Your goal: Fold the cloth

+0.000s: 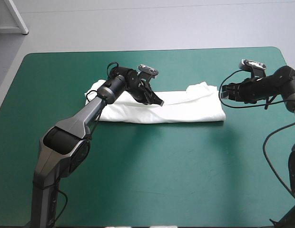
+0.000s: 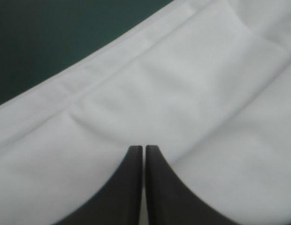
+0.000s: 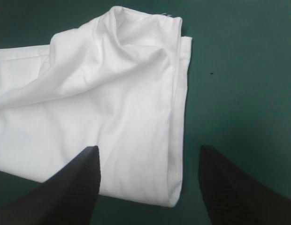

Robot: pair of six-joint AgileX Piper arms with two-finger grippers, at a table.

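T-shirt (image 1: 185,108) folded into a long white band on the tabletop (image 1: 162,180)
Far middle, right end rumpled; left claw (image 1: 160,102) closed tight over its centre, right claw (image 3: 149,151) wide apart at that end.

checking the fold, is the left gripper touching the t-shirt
Cannot tell. In the left wrist view the shut left gripper lies over the T-shirt, but no view shows contact or a gap.

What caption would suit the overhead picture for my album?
Left gripper shut over a folded white T-shirt; right gripper open at its end.
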